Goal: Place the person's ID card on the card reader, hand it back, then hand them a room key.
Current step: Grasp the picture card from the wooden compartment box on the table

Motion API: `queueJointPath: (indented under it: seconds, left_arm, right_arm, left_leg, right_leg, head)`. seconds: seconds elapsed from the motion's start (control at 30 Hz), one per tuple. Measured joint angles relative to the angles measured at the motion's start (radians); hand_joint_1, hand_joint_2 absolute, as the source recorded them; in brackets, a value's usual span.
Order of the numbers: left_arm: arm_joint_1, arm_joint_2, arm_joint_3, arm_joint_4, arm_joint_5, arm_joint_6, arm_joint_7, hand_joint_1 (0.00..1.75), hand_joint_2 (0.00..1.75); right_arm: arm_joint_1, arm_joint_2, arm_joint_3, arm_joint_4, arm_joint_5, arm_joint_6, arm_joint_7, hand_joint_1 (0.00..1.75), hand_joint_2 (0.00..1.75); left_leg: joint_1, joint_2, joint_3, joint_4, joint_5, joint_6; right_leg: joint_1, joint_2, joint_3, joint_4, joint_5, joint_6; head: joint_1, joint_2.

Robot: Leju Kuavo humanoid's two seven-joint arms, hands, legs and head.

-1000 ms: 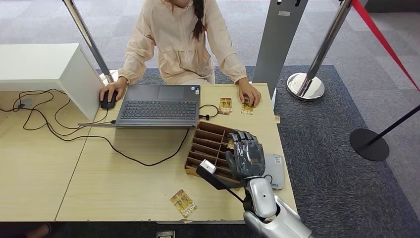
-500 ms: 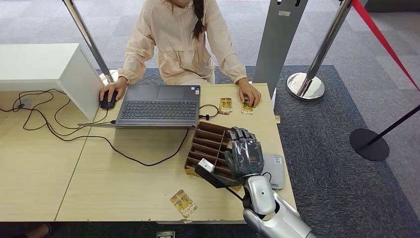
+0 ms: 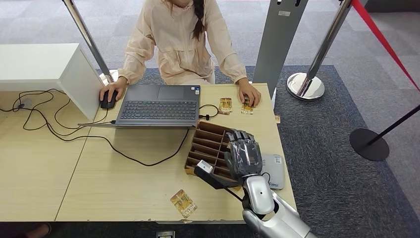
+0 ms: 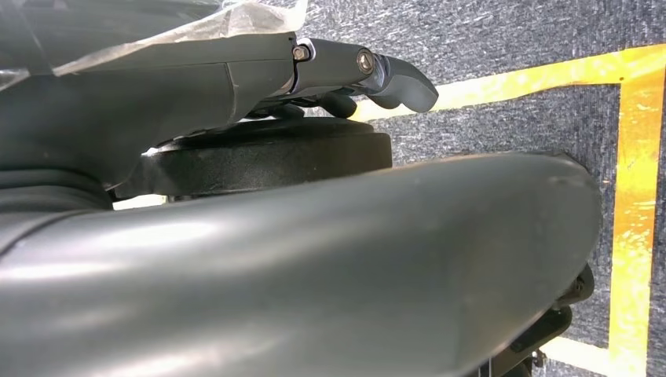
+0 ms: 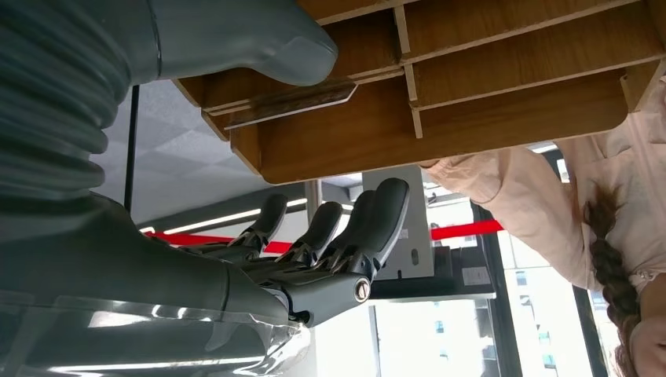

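Note:
My right hand (image 3: 243,152) hovers over the near right part of a wooden slotted box (image 3: 205,143), fingers spread and holding nothing. In the right wrist view a card (image 5: 292,100) sticks out of a slot of the box (image 5: 487,102), just under my thumb (image 5: 236,35), while my fingers (image 5: 369,220) stay apart from it. A grey card reader (image 3: 274,170) lies right of that hand. Two cards (image 3: 225,105) (image 3: 246,107) lie by the person's hand (image 3: 249,94); another card (image 3: 183,203) lies near the front edge. My left hand (image 4: 377,71) hangs over the floor, holding nothing.
A person sits across the table at an open laptop (image 3: 159,106), one hand on a mouse (image 3: 107,100). Black cables (image 3: 64,134) trail over the left half. A white box (image 3: 44,67) stands at the back left. Stanchion posts (image 3: 305,84) stand at the right.
My right hand has edged slightly left and farther over the wooden box. The person and the cards have not moved.

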Motion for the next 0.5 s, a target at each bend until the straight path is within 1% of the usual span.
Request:
queueJointPath:
  seconds: [0.2,0.5]
  left_arm:
    - [0.0,0.002,0.003,0.0,0.008,-0.002,0.0,0.0,0.0]
    - [0.0,0.004,0.005,0.0,0.024,-0.003,-0.005,0.0,0.0]
  right_arm:
    - [0.0,-0.002,0.006,0.0,0.005,0.013,0.002,0.83,1.75]
    - [-0.004,-0.001,0.015,-0.002,0.011,0.021,0.01,0.85,1.75]
  left_leg:
    - [0.0,0.0,0.0,0.0,0.0,0.0]
    - [0.0,0.0,0.0,0.0,0.0,0.0]
  right_leg:
    - [0.0,0.0,0.0,0.0,0.0,0.0]
    - [0.0,0.0,0.0,0.0,0.0,0.0]
  head:
    - [0.0,0.0]
    - [0.0,0.0]
